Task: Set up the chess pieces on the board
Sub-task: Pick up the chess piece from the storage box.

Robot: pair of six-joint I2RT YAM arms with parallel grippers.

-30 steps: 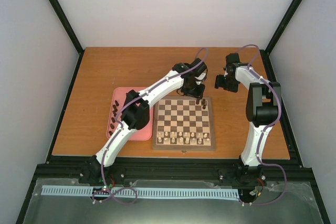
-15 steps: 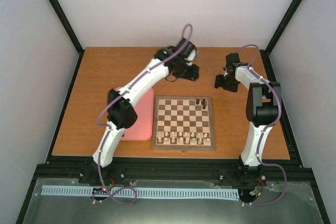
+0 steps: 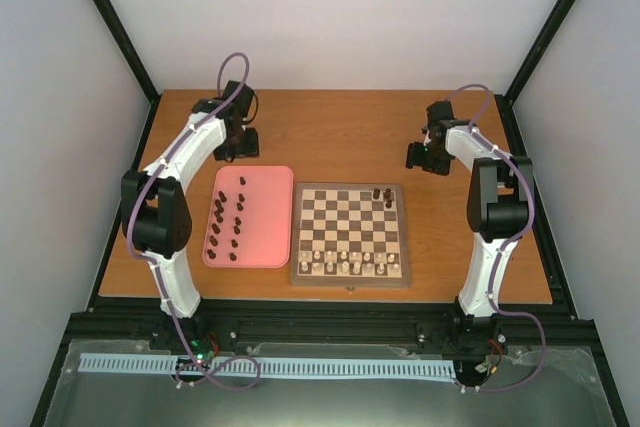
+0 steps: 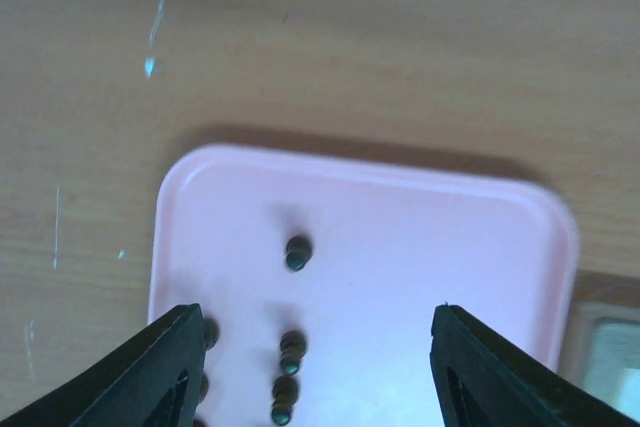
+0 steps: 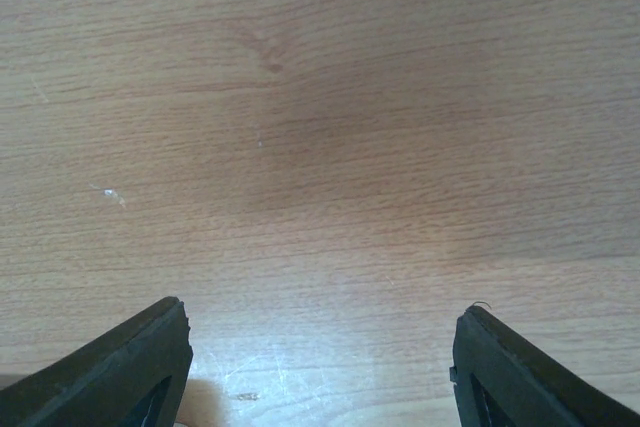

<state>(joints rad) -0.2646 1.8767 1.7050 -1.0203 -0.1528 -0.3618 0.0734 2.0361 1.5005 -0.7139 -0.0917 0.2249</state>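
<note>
Overhead view: square wooden chessboard with light and dark checkered squares lies flat at mid-desk, near the front edge. Just beside its left edge, a pink rounded plastic tray.

Most of the tiny dark brown chess pieces stand scattered over the left half of the tray. A few more dark ones sit on the board's far right corner squares. Small pale cream pieces line the board's near rows.

Left gripper hangs above the brown wooden desk, just beyond the tray's far edge. In the left wrist view its gripper is spread wide with nothing between the fingers; the tray and several dark pieces show below it.

Right gripper is over bare desk beyond the board's far right corner, well apart from any piece. In the right wrist view its gripper is also spread and holds nothing, with only wood grain beneath.
</note>
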